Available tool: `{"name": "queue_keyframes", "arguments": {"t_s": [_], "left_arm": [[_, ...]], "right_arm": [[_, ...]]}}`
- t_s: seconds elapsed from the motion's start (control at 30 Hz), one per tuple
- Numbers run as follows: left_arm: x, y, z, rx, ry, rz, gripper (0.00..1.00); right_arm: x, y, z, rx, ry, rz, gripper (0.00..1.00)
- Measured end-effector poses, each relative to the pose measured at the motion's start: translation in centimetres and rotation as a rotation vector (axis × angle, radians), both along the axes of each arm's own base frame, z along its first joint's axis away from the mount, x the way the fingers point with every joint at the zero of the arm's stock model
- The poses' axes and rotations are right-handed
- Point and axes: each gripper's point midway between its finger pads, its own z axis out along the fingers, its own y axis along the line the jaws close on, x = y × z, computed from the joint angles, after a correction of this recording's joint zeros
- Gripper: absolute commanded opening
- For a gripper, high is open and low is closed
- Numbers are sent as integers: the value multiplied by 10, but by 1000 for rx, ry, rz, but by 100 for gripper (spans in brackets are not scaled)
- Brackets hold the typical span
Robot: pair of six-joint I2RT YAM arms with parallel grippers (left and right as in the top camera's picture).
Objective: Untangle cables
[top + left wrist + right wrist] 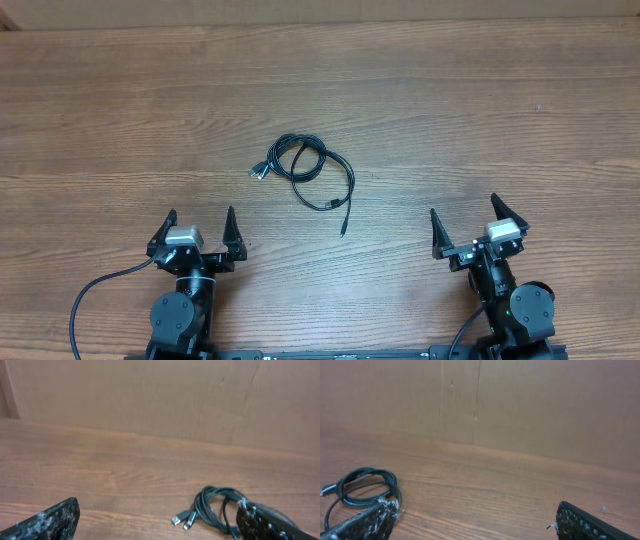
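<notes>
Overhead view: one tangled bundle of cables (305, 172) lies on the wooden table (480, 100), about midway between the near and far edges and slightly closer to the left edge than the right.
Arms: two, mounted along the near edge, one toward each near corner.
Left gripper (200, 214): fingers spread wide and released, grasping nothing. The bundle lies ahead and to its right, apart from it.
Right gripper (464, 207): fingers likewise spread wide and empty, well apart from the bundle, which lies ahead and to its left.
Cord count: cannot be told, because the black loops overlap in one coil.
Plug ends: three can be counted. Two silvery plugs (184, 520) lie side by side at the coil's left. One loose tail (344, 222) runs toward the near edge and ends in a small dark tip.
Left wrist view: both plugs show clearly. The coil's right part is hidden behind the right-hand finger (270, 522), and both fingers are cut off by the frame's bottom.
Right wrist view: the coil sits at the frame's left, its near part hidden by the left-hand finger (365, 522). A brown cardboard wall (520, 405) stands beyond the far edge.
Base wires: two thicker black wires (85, 300), one by each arm base, both cut off at the frame's bottom.
</notes>
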Motion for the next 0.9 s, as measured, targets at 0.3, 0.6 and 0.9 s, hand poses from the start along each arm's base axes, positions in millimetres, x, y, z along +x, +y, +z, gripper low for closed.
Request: {"name": "queue_keyframes", "arguments": {"t_s": [0.3, 0.6, 0.9], "left_arm": [[-2, -4, 39, -31, -158, -24, 100], [-13, -25, 77, -30, -201, -156, 100], [-59, -20, 182, -7, -292, -177, 100]], "right_arm": [[-3, 3, 32, 186, -88, 30, 100], [-15, 35, 25, 231, 3, 228, 100], [-49, 32, 107, 211, -50, 258, 100]]}}
